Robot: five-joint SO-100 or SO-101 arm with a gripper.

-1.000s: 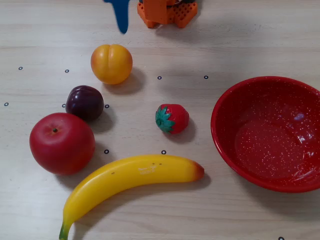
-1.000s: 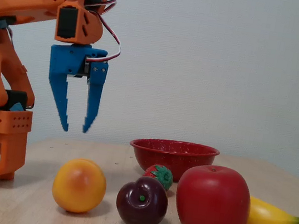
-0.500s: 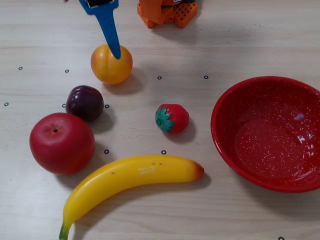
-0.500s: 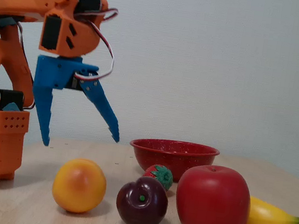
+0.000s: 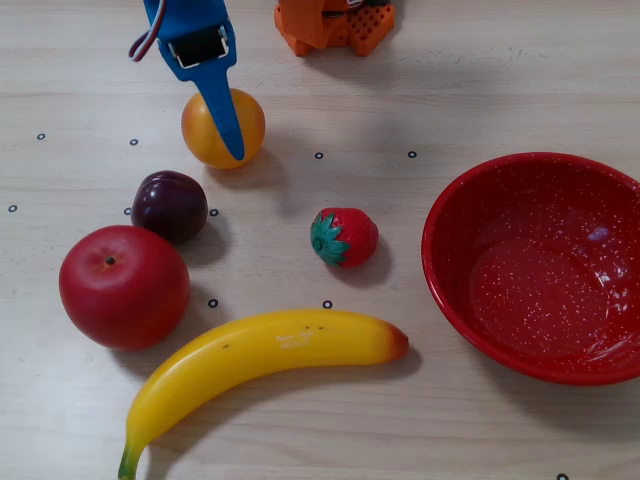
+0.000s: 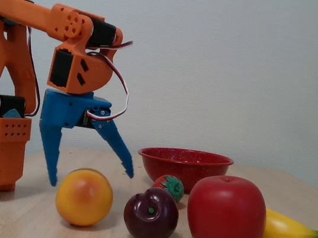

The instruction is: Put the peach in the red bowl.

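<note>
The peach [image 5: 198, 135] is a round orange-yellow fruit on the wooden table, at upper left in the overhead view and front left in the fixed view [image 6: 84, 196]. My blue gripper [image 5: 205, 100] is open and empty. In the fixed view its jaws [image 6: 91, 178] spread wide, with one tip on each side of the peach's top. In the overhead view one finger [image 5: 225, 120] lies across the peach. The red speckled bowl [image 5: 540, 270] stands empty at the right, and far back in the fixed view [image 6: 185, 162].
A dark plum [image 5: 170, 205], a red apple [image 5: 124, 286], a toy strawberry [image 5: 345, 237] and a yellow banana [image 5: 265, 360] lie between the peach and the table's near edge. The orange arm base [image 5: 335, 25] stands at the top.
</note>
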